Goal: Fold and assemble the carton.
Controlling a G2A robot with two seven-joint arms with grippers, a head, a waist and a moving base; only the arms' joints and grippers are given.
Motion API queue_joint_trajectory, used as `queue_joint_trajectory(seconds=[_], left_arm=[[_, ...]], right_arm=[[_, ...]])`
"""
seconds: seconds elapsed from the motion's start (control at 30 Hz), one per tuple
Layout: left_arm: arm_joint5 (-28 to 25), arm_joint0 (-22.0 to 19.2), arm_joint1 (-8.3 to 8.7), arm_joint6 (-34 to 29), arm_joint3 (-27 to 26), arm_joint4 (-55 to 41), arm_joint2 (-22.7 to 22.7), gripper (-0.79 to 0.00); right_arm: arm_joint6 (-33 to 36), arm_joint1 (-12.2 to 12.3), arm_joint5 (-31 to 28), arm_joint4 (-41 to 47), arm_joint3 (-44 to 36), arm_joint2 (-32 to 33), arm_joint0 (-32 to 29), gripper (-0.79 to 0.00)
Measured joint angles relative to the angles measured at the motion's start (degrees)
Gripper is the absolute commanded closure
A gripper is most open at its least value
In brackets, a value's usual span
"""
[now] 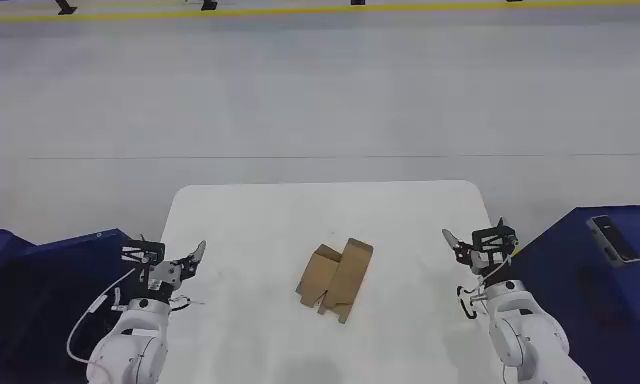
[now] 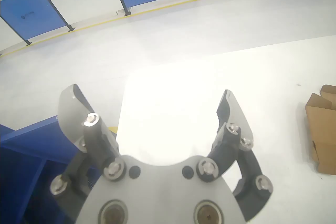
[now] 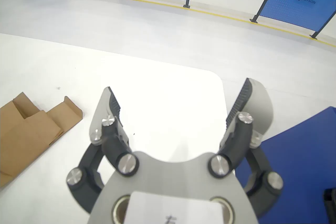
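**Flat carton mid-desk, both claws spread and holding nothing**

The white desk is seen from above, all but its near edge. The brown carton is laid flat near its middle. In both wrist views it is cut off at the frame edge. The left claw is held at the desk's left edge and the right claw at its right edge. Both are spread wide, with the carton between them and well apart from each.
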Motion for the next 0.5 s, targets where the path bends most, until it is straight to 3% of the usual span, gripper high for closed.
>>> queue_joint_trajectory(seconds=[0.43, 0.5], left_arm=[[-0.04, 0.04, 0.00, -0.04, 0.00, -0.04, 0.04, -0.785], [-2.33, 0.81, 0.00, -2.24, -0.72, -1.72, 0.92, -0.785]], right_arm=[[0.00, 0.00, 0.00, 0.00, 0.00, 0.00, 0.00, -0.785], [0.00, 0.00, 0.00, 0.00, 0.00, 0.00, 0.00, -0.785]])
